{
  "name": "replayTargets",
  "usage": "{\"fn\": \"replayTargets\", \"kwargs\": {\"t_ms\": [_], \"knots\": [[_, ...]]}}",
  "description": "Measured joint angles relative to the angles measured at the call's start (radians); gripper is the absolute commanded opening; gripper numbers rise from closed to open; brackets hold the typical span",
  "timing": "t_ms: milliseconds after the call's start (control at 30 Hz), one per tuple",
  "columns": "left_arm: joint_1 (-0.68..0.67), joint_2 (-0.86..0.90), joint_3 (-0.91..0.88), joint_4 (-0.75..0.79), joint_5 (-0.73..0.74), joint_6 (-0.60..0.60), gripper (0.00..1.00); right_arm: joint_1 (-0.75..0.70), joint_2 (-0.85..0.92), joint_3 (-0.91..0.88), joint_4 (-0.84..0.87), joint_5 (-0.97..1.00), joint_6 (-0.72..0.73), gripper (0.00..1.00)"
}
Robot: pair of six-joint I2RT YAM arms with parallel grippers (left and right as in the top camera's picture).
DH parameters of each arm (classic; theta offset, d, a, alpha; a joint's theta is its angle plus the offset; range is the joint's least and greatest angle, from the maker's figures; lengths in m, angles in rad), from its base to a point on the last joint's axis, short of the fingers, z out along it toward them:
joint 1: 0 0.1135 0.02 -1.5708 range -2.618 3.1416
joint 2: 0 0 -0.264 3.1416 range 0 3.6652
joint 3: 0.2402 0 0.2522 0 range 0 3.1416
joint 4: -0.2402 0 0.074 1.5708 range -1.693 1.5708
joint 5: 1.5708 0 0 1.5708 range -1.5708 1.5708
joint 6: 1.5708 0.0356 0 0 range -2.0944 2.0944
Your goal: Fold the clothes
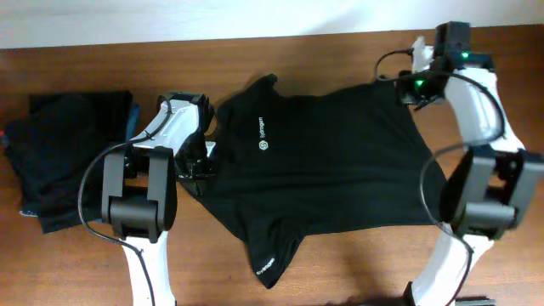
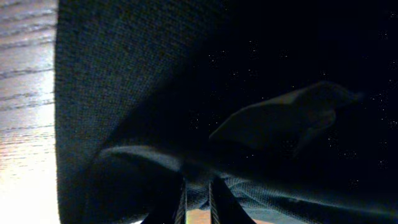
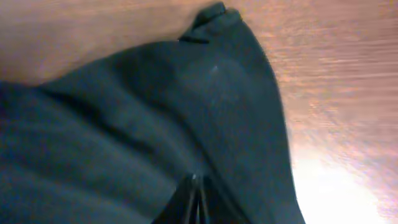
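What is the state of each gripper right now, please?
Left gripper: closed, pinching the black shirt.
Right gripper: closed, empty, above the same black shirt.

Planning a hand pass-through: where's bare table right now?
Free: table strip in front of the T-shirt between the arm bases; front-left corner below the dark stack; far strip behind the shirt. Crowded: stack-to-shirt gap, filled by the left arm; right edge, by the right arm.
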Motion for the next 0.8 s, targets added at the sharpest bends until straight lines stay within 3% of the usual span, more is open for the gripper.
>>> {"fn": "replayTargets", "kwargs": {"t_ms": [200,567,733,800], "knots": [[0.0,0.0,0.0,0.002,0.0,0.0,0.13,0.002,0.175,-0.002,0.097,0.0,0.0,0.08],[0.0,0.0,-0.001,0.004,0.0,0.0,0.13,0.003,0.224,0.007,0.294,0.057,0.018,0.1],[0.0,0.0,-0.001,0.006,0.0,0.0,0.13,0.003,0.259,0.016,0.436,0.145,0.055,0.13],[0.0,0.0,-0.001,0.007,0.0,0.0,0.13,-0.003,0.272,0.019,0.487,0.162,0.066,0.2]]}}
